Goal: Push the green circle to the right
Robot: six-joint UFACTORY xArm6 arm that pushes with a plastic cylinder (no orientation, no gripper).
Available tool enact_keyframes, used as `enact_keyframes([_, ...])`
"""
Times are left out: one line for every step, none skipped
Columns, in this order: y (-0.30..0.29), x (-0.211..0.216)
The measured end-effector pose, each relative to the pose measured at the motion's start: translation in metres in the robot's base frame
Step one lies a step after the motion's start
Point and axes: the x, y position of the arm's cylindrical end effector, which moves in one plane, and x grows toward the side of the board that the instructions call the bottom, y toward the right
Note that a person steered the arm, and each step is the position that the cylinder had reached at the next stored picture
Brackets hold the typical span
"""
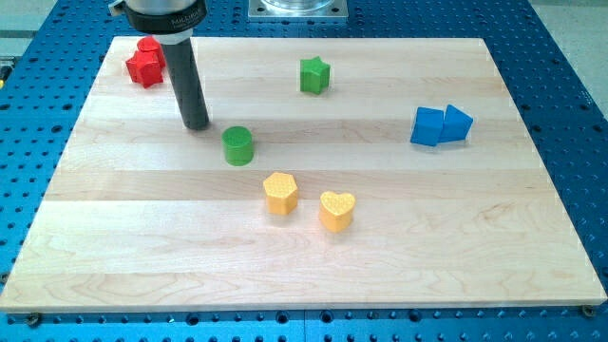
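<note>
I carry no gripper, only a straight dark rod, so there is nothing to stand apart or clamp together; my tip (196, 124) rests on the wooden counter (399, 266) in the upper left part of the view, just beside the green circle (237, 145), up and to the view's left of it, with a narrow strip of bare wood between the two.

The green circle is a short upright cylinder, flat round top facing up, bright green with a darker green side wall; it sits left of the counter's middle, upright and alone, touching no other block.

Toward the view's top, right of the rod, a green star (314, 74) stands by itself; at the top left corner two red blocks (145, 63) lie pressed together, partly hidden behind the rod's upper body, their shapes hard to make out; below and to the right of the green circle a yellow block (280, 193) with a many-sided top and a yellow heart (336, 210) sit near each other but apart; at the view's right two blue blocks (441, 125) touch side by side, the left one boxy, the right one wedge-like.

No container shows anywhere on the counter; a blue perforated surface (560, 66) surrounds it.
</note>
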Motion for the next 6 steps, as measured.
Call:
enact_keyframes([-0.013,0.001])
enact_keyframes([-0.013,0.044])
enact_keyframes([0.018,0.068])
enact_keyframes([0.056,0.067])
enact_keyframes([0.052,0.05])
enact_keyframes([0.055,-0.008])
